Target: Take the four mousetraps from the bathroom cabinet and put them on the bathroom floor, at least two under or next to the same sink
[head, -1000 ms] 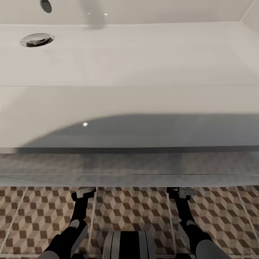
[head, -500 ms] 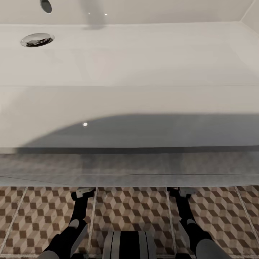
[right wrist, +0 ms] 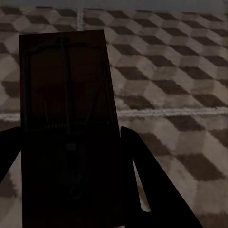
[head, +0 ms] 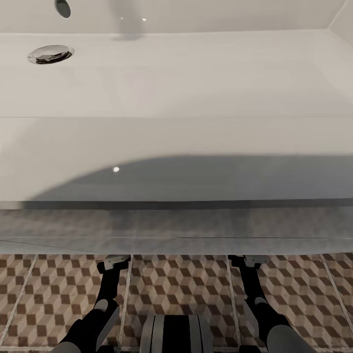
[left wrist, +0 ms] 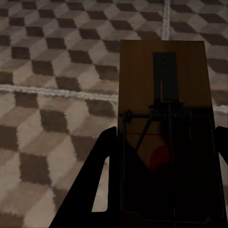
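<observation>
"Traps, where are they now?"

"I have one in each end effector. My left end effector [left wrist: 161, 190] is closed on a mousetrap [left wrist: 164, 123], and my right end effector [right wrist: 71, 190] is closed on another mousetrap [right wrist: 66, 118]. Each board points straight out along the fingers, long way forward, just above the bathroom floor [head: 181, 284]."

"And the sink?"

"The white sink [head: 176, 78] is right in front of me, over both arms. The floor under it lies straight ahead. Both arms look about as near, I think, but it is dark there. I must lower them flat."
</observation>
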### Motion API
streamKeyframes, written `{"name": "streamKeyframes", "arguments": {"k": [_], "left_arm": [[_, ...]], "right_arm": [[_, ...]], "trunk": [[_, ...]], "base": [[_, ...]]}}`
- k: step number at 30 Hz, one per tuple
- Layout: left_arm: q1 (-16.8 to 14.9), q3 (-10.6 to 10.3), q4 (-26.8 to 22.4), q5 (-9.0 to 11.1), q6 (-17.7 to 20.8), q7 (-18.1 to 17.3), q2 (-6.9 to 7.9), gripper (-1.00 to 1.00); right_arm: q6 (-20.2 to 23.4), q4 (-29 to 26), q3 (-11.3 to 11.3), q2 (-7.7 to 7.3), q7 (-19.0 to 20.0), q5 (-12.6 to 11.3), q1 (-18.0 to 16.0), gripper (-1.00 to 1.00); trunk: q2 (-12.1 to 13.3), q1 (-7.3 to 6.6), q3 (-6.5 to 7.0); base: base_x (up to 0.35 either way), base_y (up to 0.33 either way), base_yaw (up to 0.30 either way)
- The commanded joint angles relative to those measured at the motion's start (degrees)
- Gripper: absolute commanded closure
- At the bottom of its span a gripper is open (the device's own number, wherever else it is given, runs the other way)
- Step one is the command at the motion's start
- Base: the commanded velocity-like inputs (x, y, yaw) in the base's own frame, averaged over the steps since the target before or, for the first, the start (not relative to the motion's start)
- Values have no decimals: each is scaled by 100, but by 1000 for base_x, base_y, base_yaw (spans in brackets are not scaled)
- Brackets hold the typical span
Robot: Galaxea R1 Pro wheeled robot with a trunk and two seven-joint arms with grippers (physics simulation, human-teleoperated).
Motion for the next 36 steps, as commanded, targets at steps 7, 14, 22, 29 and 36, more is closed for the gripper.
{"name": "streamKeyframes", "arguments": {"k": [7,14,22,29,36], "left_arm": [[-3,-36,4,45,-22,43,-5,100],[-8,-40,5,46,-12,49,-10,100],[-9,-36,-17,42,21,112,3,100],[-9,-24,-47,40,53,304,13,100],[-6,-22,-63,43,235,514,12,100]], "right_arm": [[-14,6,-40,4,19,40,-3,100],[-16,8,-40,4,46,46,-3,100],[-33,-4,-38,5,20,52,-3,100],[-39,-90,-40,5,-2,52,-3,100],[-8,-147,-34,5,-5,52,-3,100]], "trunk": [[-1,-1,-3],[-1,-1,-3],[-1,-1,-3],[-1,-1,-3],[-1,-1,-3]], "base": [[0,0,0],[0,0,0],[0,0,0],[0,0,0],[0,0,0]]}}
